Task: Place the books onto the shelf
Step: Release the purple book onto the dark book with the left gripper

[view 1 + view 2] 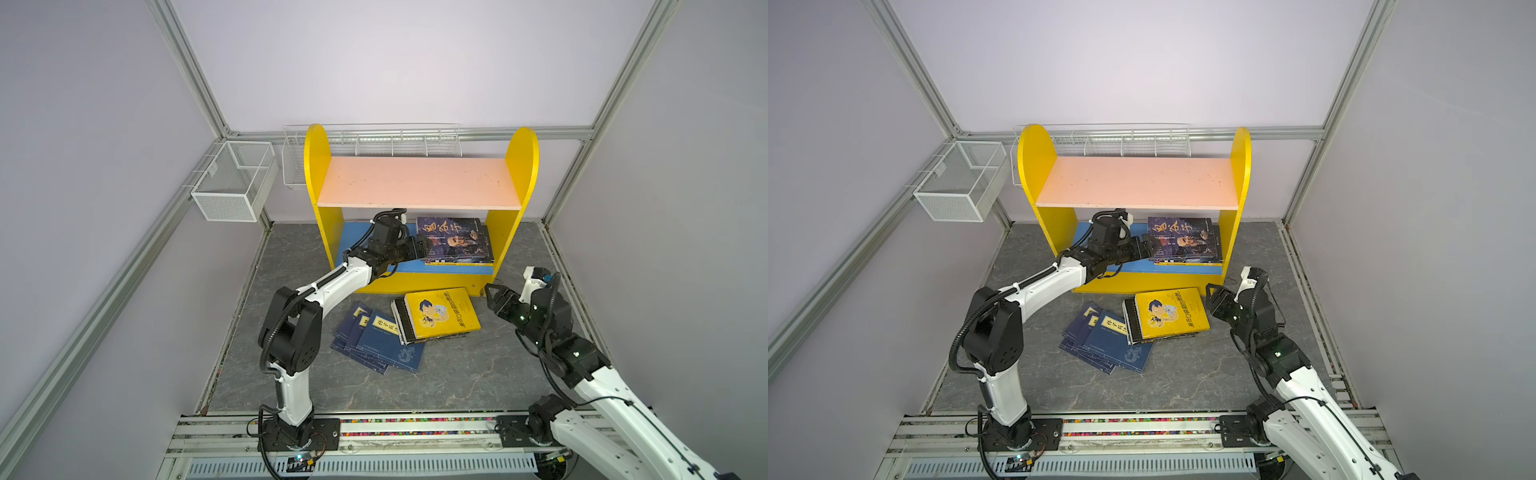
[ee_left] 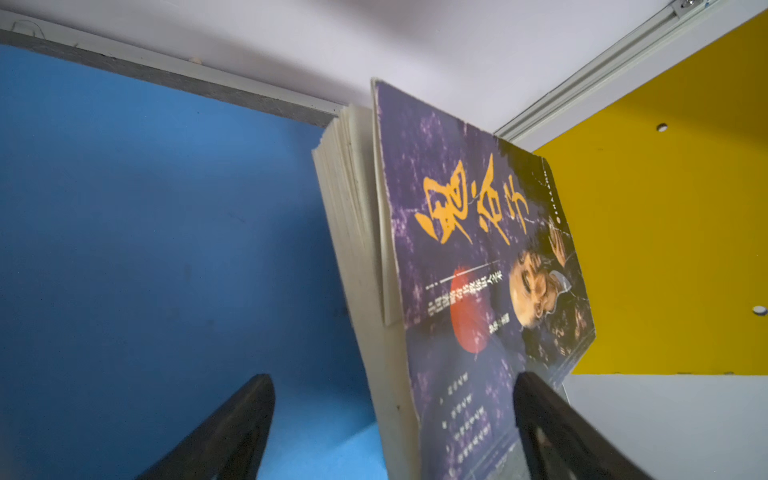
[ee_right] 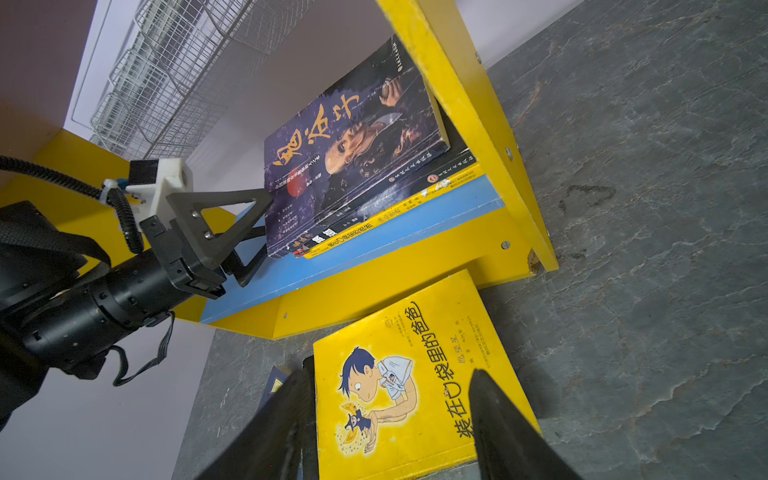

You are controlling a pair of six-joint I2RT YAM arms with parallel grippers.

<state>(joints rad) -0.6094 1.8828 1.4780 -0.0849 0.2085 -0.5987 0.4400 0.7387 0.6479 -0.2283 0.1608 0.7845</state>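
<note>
The yellow shelf (image 1: 318,166) (image 1: 1034,166) has a bare pink upper board (image 1: 415,183). At the right end of its blue lower board (image 1: 353,245) (image 2: 145,208) lie three stacked books, a dark purple book (image 1: 455,239) (image 1: 1183,239) (image 2: 478,249) (image 3: 353,141) on top. My left gripper (image 1: 422,247) (image 1: 1148,247) (image 2: 392,378) (image 3: 257,224) is open, its fingers spread above and below that book's left edge. On the floor a yellow cartoon book (image 1: 442,311) (image 1: 1171,309) (image 3: 407,374) rests on a black one (image 1: 401,320), beside fanned navy books (image 1: 382,340) (image 1: 1108,340). My right gripper (image 1: 496,299) (image 1: 1214,297) (image 3: 395,436) hovers open and empty by the yellow book's right edge.
A white mesh basket (image 1: 232,183) hangs on the left wall. A white wire rack (image 1: 395,139) runs behind the shelf top. Aluminium frame rails (image 1: 249,291) border the grey marble floor (image 1: 478,374).
</note>
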